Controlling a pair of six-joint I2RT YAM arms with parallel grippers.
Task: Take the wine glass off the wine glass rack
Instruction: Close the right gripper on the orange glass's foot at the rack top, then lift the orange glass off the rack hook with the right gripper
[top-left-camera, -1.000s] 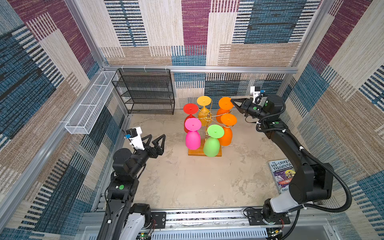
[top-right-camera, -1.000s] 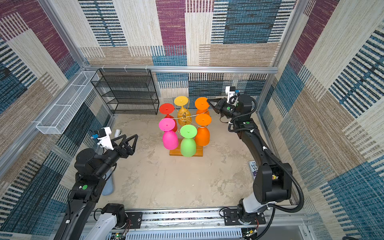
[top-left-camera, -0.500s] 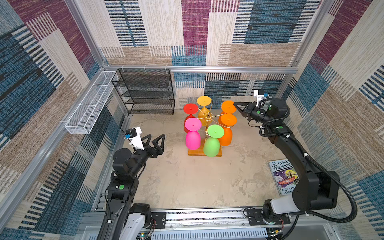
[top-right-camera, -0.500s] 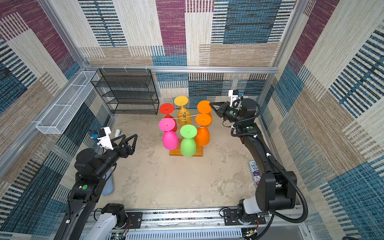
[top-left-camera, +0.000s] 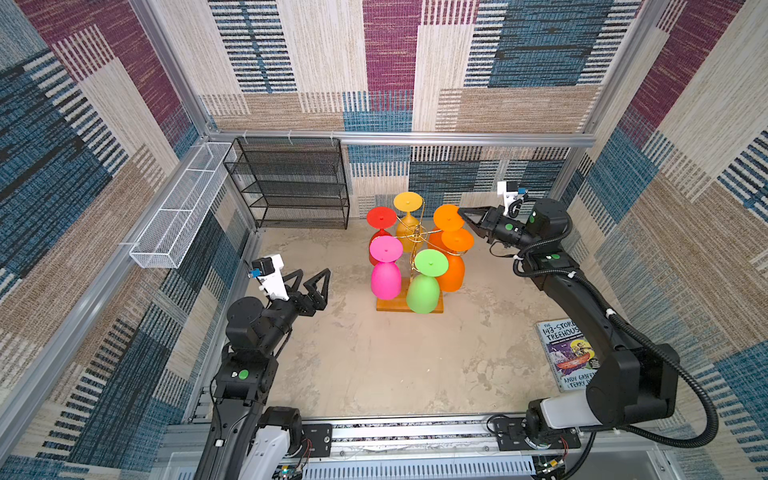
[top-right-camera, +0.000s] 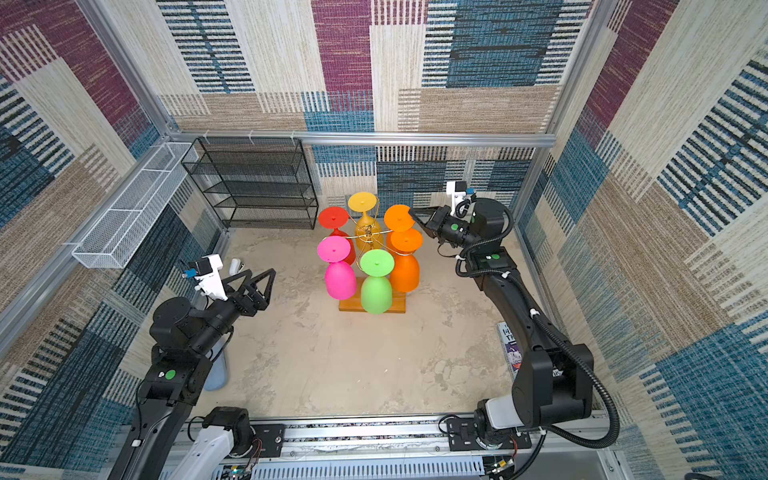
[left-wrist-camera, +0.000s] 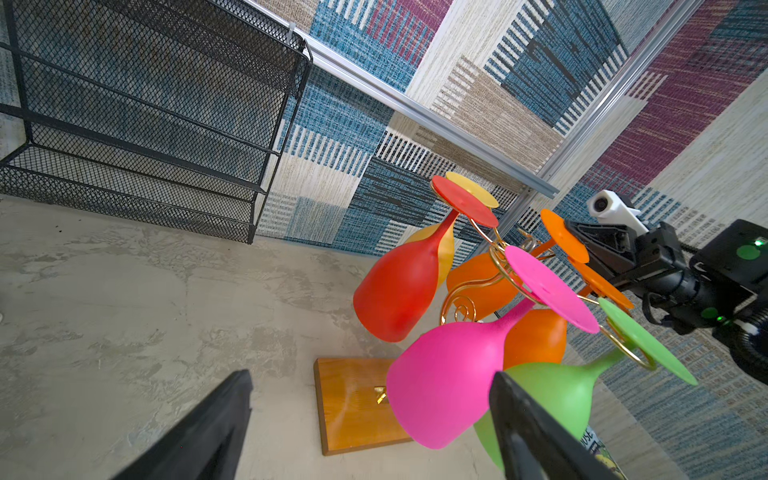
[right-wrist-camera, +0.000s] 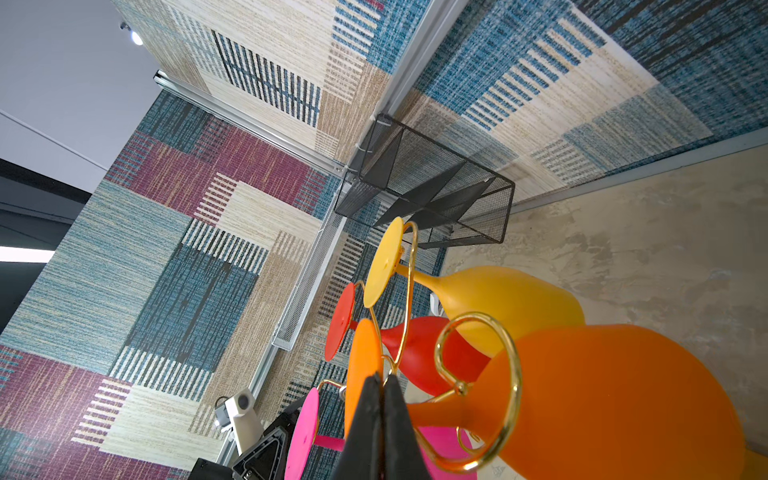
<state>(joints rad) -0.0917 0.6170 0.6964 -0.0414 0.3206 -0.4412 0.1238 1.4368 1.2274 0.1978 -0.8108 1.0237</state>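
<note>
The wine glass rack (top-left-camera: 417, 237) is a gold wire stand on a wooden base (top-left-camera: 384, 306) at mid-floor in both top views. Several wine glasses hang upside down on it: red (top-left-camera: 381, 217), yellow (top-left-camera: 408, 201), pink (top-left-camera: 385, 279), green (top-left-camera: 422, 291) and two orange. My right gripper (top-left-camera: 462, 212) is shut on the rim of the foot of the far orange glass (top-left-camera: 447, 217). In the right wrist view the shut gripper (right-wrist-camera: 380, 380) holds that orange foot (right-wrist-camera: 363, 365). My left gripper (top-left-camera: 314, 277) is open, left of the rack. The left wrist view looks between the gripper's (left-wrist-camera: 370, 401) fingers at the pink glass (left-wrist-camera: 444, 382).
A black mesh shelf unit (top-left-camera: 299, 183) stands against the back wall. A white wire basket (top-left-camera: 178, 216) hangs on the left wall. A book (top-left-camera: 567, 353) lies on the floor at the right. A pale blue cylinder (top-right-camera: 217, 370) stands by the left arm.
My right arm drew back a little to the right, then came in toward the rack again, staying shut. The far orange glass's foot shifted slightly. The left arm has not moved.
</note>
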